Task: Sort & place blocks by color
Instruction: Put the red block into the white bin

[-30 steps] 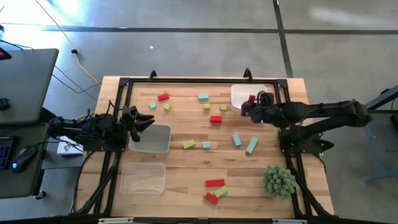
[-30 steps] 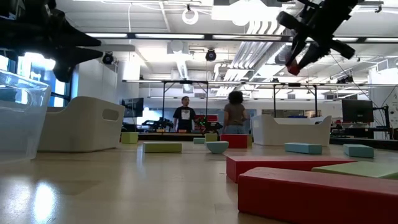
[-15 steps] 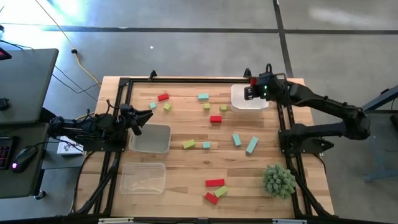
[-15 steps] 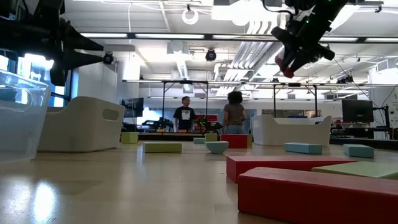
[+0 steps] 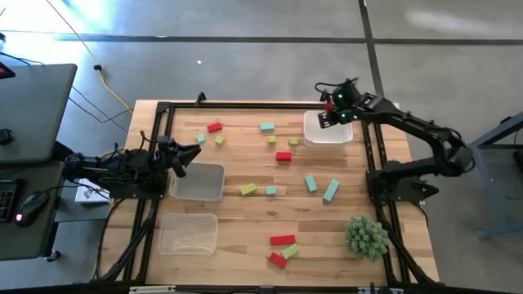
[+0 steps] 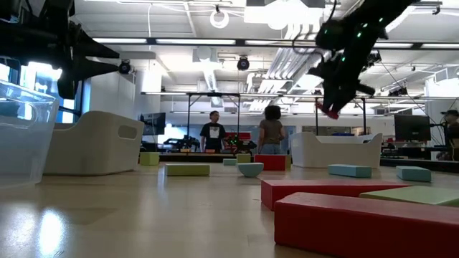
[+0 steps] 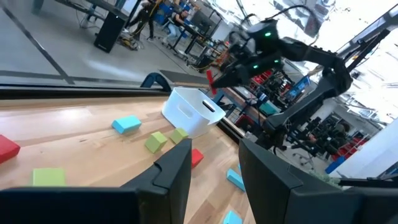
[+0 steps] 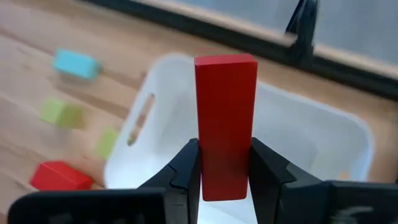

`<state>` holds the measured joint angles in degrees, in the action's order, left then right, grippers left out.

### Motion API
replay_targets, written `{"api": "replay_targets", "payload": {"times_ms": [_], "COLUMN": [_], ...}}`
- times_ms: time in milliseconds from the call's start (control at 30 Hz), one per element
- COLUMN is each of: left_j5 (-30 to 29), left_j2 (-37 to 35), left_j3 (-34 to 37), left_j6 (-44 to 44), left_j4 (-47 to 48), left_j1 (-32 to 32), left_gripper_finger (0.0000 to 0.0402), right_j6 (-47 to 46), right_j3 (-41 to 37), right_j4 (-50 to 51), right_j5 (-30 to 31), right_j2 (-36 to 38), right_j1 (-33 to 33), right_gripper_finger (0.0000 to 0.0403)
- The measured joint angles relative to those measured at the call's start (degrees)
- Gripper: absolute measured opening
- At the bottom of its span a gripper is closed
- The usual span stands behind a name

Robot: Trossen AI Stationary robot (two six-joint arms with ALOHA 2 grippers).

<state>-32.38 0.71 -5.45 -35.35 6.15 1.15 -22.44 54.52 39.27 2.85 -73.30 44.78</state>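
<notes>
My right gripper [image 5: 331,112] [image 8: 226,177] hangs over the far part of the white bin [image 5: 328,131] [image 8: 298,140], shut on a red bar [image 8: 226,106] [image 6: 331,112]. Red, teal and yellow-green blocks lie scattered flat on the wooden table: a red one [image 5: 214,127], a teal one [image 5: 267,127], a red one [image 5: 283,155], a yellow-green one [image 5: 248,189], a teal bar [image 5: 331,190], and a red bar [image 5: 282,240]. My left gripper [image 5: 185,153] [image 7: 214,168] waits open above the far left corner of a grey-white bin [image 5: 201,181]. My right gripper pinches the red bar between its two fingers at the bar's near end [image 8: 226,171], fingers on its two long side faces. The bar runs along the fingers and sticks out past their tips. It is lifted clear above the white bin, pointing steeply down in the low view.
A clear tray [image 5: 189,231] sits near the table's near left corner. A spiky green plant ball [image 5: 366,237] stands at the near right. A black frame [image 5: 245,106] rims the table. Beyond the table, two people [image 6: 271,130] stand in the room.
My right gripper, keeping the red bar, has moved from the bin's near side toward the table's far edge, then come down and tipped its fingers downward over the bin. My left gripper shifted slightly at first and has since kept still.
</notes>
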Motion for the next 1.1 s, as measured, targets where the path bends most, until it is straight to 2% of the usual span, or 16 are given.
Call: {"api": "replay_targets", "payload": {"times_ms": [333, 733, 900, 1100], "left_j5": [0.0, -0.6, -1.4, -5.1], "left_j2": [0.0, 0.0, 0.0, 0.5], "left_j3": [0.0, 0.0, -0.2, -4.7], "left_j6": [0.0, 0.0, 5.5, 14.9], "left_j4": [0.0, -0.3, -5.0, -4.1], "left_j1": [0.0, 0.0, 0.0, 0.0], "left_gripper_finger": [0.0122, 0.0122, 0.0122, 0.0122], "right_j6": [0.5, 0.5, -0.1, -2.4], "right_j3": [0.0, 0.0, 0.0, 0.0], "right_j4": [0.8, 0.9, 0.8, 0.8], "right_j5": [-2.7, -2.4, -2.1, -2.3], "right_j2": [-13.0, -17.5, -17.5, -17.5], "right_j1": [0.6, 0.6, 0.6, 0.6], "right_gripper_finger": [0.0078, 0.0082, 0.0112, 0.0158]}}
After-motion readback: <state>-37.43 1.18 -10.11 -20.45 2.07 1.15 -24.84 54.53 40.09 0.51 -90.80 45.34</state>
